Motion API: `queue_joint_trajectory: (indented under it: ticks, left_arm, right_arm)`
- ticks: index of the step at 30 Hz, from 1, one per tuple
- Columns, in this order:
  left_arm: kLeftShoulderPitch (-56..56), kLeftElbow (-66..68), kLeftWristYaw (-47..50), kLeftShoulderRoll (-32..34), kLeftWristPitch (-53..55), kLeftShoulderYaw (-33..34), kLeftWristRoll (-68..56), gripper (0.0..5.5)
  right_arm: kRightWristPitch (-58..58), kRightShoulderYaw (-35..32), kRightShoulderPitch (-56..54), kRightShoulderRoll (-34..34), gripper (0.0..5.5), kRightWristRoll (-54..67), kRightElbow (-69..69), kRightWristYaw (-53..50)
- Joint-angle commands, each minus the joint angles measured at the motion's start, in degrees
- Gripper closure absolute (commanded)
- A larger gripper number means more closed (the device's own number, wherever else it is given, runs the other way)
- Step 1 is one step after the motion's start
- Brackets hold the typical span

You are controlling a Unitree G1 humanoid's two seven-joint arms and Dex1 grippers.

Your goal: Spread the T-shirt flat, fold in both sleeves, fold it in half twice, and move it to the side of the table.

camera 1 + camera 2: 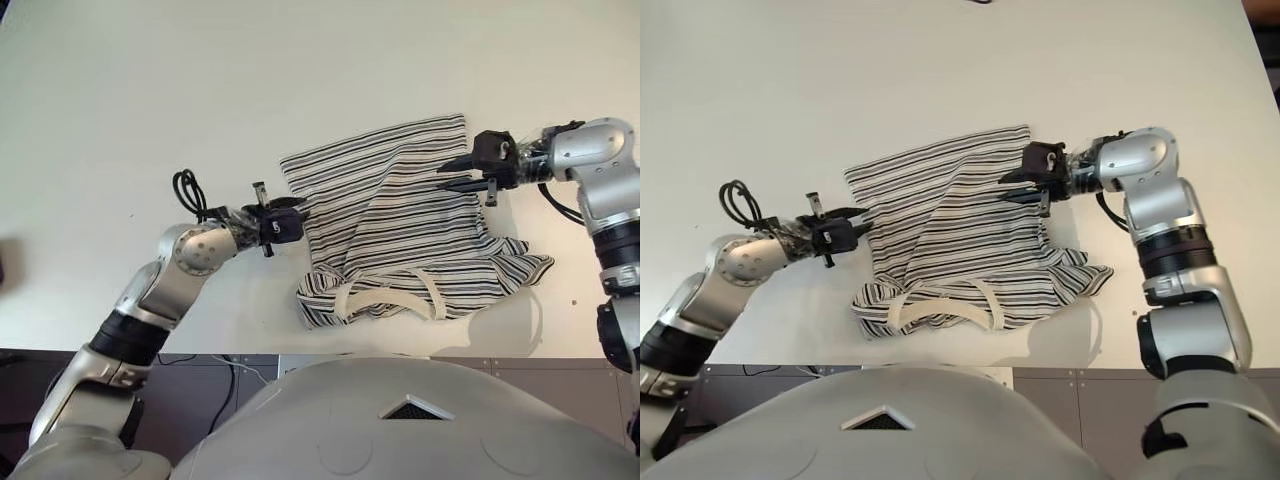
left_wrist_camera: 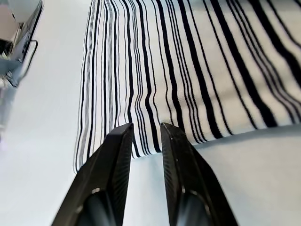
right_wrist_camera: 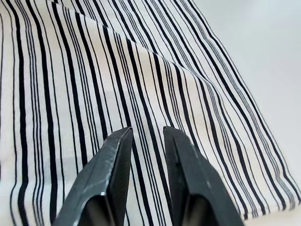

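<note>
— Where's the T-shirt [image 1: 400, 220]?
— On the white counter [image 1: 150, 100], around the middle. It's striped and rumpled, not flat. The collar [image 1: 385, 300] is at 6 o'clock, nearest the robot, and one sleeve [image 1: 520, 268] is bunched out at about 4 o'clock.
— And the left tool [image 1: 302, 210]?
— At the shirt's 9 o'clock edge, low over the counter. Its fingers [image 2: 117, 155] stand a narrow gap apart with their tips at the cloth's border. Nothing is held between them.
— The right tool [image 1: 443, 177]?
— At about 2 o'clock on the shirt, over the striped cloth just inside that edge and pointing toward 9. Its fingers [image 3: 115, 160] are also slightly parted, with no fabric pinched.
</note>
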Motion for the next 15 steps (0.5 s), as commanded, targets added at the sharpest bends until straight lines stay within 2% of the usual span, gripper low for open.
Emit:
queue_joint_trajectory:
  ticks: [1,8,15]
  left_arm:
    - [-4.85,11.58,1.82,-1.34,-4.64,-1.88,5.67,4.44]
    - [-16.85,30.13,3.52,-2.40,-13.80,-1.13,7.77,4.44]
    - [-33.66,56.01,8.44,-7.63,-19.91,-2.69,11.86,4.44]
  right_arm:
    - [-1.64,-0.69,-5.11,5.12,4.30,-2.33,7.20,-4.90]
    - [-9.06,1.04,-17.60,13.16,4.30,-10.80,30.02,-17.23]
    - [-11.35,2.37,-29.59,20.89,4.30,-19.45,45.78,-35.31]
